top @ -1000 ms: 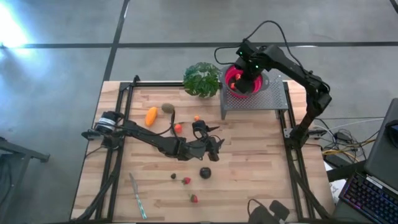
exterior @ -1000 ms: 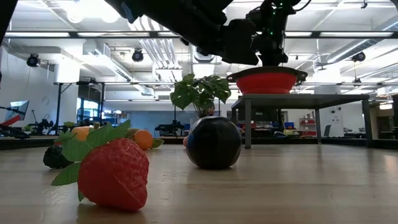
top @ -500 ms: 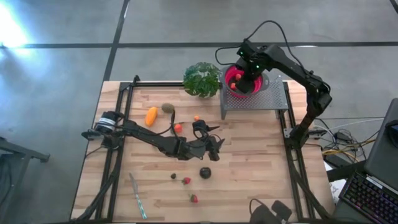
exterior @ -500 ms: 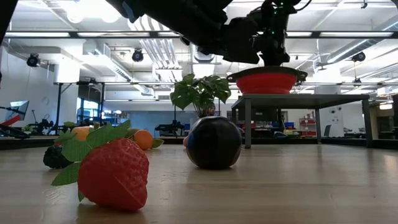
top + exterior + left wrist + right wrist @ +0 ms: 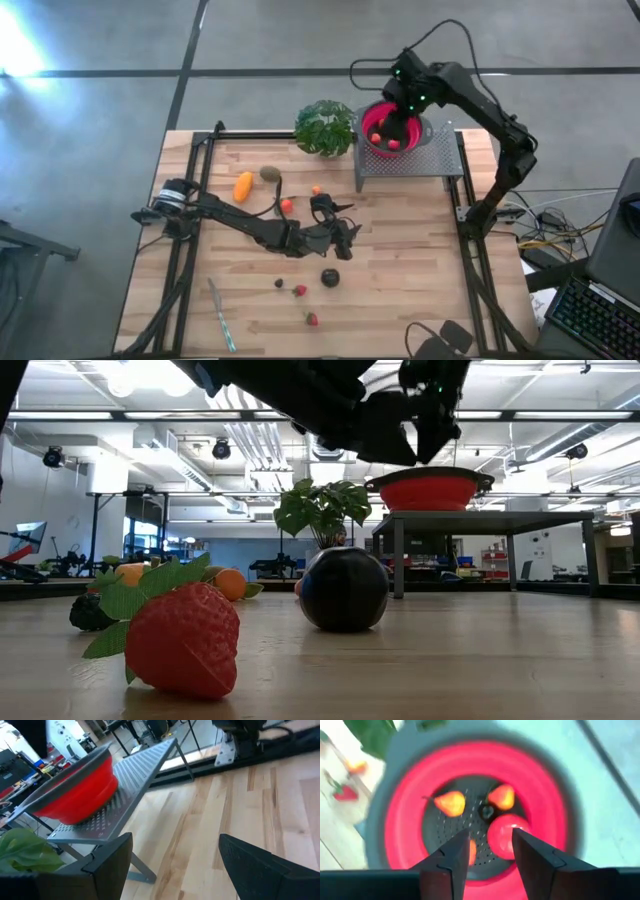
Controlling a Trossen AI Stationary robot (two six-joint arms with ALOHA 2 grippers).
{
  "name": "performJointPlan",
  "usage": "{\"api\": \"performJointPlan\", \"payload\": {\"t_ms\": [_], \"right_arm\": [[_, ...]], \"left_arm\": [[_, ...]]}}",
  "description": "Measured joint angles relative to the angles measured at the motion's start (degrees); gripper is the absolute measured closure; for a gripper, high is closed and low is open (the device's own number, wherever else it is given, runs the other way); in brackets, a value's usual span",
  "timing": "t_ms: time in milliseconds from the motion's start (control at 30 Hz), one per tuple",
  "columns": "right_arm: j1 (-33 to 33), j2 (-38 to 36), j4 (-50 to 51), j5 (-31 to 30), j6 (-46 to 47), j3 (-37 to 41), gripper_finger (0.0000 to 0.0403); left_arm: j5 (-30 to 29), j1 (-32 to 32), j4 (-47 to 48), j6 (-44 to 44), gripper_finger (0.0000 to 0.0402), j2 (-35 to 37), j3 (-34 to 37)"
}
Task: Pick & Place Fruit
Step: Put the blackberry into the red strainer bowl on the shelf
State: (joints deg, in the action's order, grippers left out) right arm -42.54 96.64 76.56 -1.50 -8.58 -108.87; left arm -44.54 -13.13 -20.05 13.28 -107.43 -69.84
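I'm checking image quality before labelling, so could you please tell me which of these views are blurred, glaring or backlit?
Right wrist view: blurred throughout, the red bowl and fruit smeared. High view: a glare patch at the left edge, the table evenly lit. Low view: bright ceiling lights leave the arms as dark silhouettes; the strawberry is sharp. Left wrist view: crisp, the plant soft.

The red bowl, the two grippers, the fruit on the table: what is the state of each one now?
Red colander bowl: upright on perforated metal stand, several fruits inside.
Right gripper: above bowl, open, empty.
Left gripper: low over table, open, empty.
Dark round fruit: resting on table.
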Motion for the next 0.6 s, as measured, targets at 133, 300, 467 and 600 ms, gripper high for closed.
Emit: {"api": "performJointPlan", "payload": {"t_ms": [133,300,467,600], "right_arm": [[1.21,-2.15,-0.02,0.01,-0.01,-3.56,0.0239],[4.36,-6.38,-0.06,0.0,-0.7,-4.53,0.0225],[8.74,-11.16,-0.19,0.0,-0.6,-3.7,0.022],[12.85,-14.96,-0.45,0.04,0.04,-2.37,0.0227]], "left_arm": [[4.2,0.05,5.57,-2.96,0.0101,1.22,0.0],[13.05,0.31,11.36,-7.41,0.0101,3.7,0.06],[14.87,-1.02,18.26,-10.39,0.0101,6.5,1.34],[17.52,-3.32,24.67,-14.64,0.0101,10.75,3.04]]}}
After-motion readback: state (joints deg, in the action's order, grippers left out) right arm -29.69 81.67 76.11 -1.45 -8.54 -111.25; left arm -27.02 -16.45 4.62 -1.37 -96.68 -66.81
